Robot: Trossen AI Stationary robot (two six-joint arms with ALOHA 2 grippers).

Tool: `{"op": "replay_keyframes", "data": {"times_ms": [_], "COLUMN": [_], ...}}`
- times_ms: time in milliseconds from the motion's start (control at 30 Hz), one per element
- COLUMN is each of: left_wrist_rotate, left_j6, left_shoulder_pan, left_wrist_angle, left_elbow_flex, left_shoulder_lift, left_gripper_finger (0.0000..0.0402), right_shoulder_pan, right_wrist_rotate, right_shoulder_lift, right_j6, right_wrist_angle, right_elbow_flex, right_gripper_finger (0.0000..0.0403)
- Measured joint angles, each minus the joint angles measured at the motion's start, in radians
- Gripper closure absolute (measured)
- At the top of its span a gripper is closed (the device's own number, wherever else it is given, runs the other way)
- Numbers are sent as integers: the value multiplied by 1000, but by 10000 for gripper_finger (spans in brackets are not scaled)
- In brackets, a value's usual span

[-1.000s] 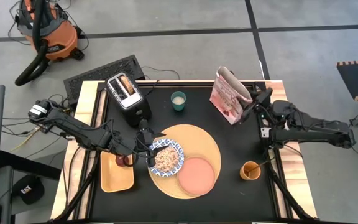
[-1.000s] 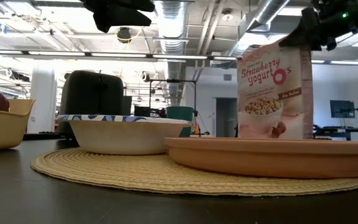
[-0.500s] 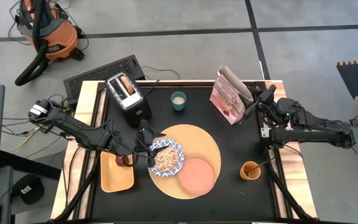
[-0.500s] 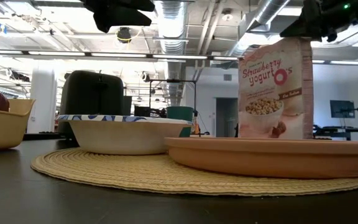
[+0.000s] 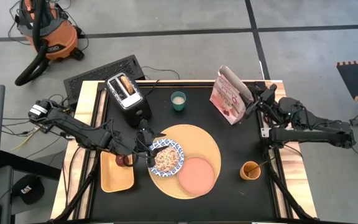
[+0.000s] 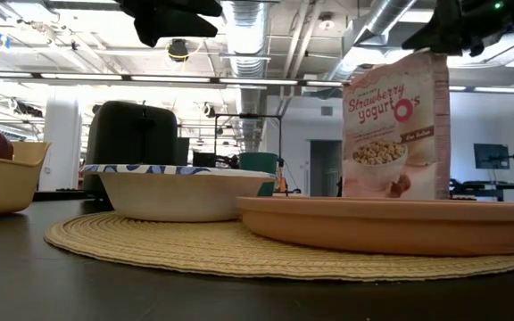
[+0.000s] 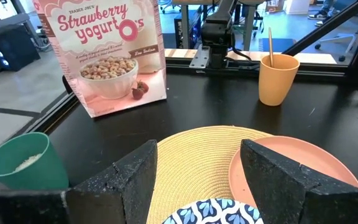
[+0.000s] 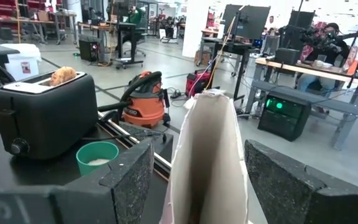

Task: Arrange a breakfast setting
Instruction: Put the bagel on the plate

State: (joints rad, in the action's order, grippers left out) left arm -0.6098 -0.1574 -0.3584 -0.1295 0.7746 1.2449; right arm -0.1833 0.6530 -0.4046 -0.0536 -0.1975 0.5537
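Note:
The tan board [image 5: 191, 140] lies mid-table. On it rest the blue-and-white bowl [image 5: 166, 157], filled with cereal, and the pink plate [image 5: 197, 175]. My left gripper [image 5: 148, 147] hovers open over the bowl's left rim, and the bowl [image 7: 213, 211] shows just below its fingers. The dark red apple [image 5: 124, 160] lies on the yellow tray [image 5: 115, 175]. The bagel [image 5: 125, 83] sticks up out of the toaster [image 5: 129, 98]. The orange cup [image 5: 250, 170] holds the gold spoon [image 7: 270, 42]. My right gripper [image 5: 254, 103] is open, its fingers either side of the cereal box's open top [image 8: 207, 143].
The pink cereal box [image 5: 229, 95] stands upright at the far right. A green cup [image 5: 178, 100] stands at the far middle. The table's near strip in front of the board is bare black surface. A shop vacuum [image 5: 45, 31] stands on the floor beyond the table.
The cereal box, tilted a second ago, has tipped upright and stands on its base. My right gripper is still at the box's top.

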Motion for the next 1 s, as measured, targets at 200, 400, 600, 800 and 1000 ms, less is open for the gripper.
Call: {"op": "replay_keyframes", "data": {"times_ms": [200, 400, 600, 800, 1000], "left_wrist_rotate": [0, 1, 2, 11, 24], "left_j6": [0, 0, 0, 5, 52], "left_shoulder_pan": [0, 0, 0, 0, 0], "left_wrist_angle": [0, 0, 0, -3, -50], "left_elbow_flex": [0, 0, 0, 0, 0], "left_shoulder_lift": [0, 0, 0, 0, 0], "left_gripper_finger": [184, 184, 184, 184, 184], "right_shoulder_pan": [21, 128, 289, 456, 571], "right_wrist_rotate": [-69, -150, -233, -259, -259], "right_shoulder_lift": [-2, -41, -131, -266, -418], "right_j6": [1, 47, 131, 187, 205], "right_wrist_angle": [-9, -31, -30, -17, 56], "right_elbow_flex": [47, 100, 104, 104, 103], "right_gripper_finger": [124, 124, 124, 124, 124]}}
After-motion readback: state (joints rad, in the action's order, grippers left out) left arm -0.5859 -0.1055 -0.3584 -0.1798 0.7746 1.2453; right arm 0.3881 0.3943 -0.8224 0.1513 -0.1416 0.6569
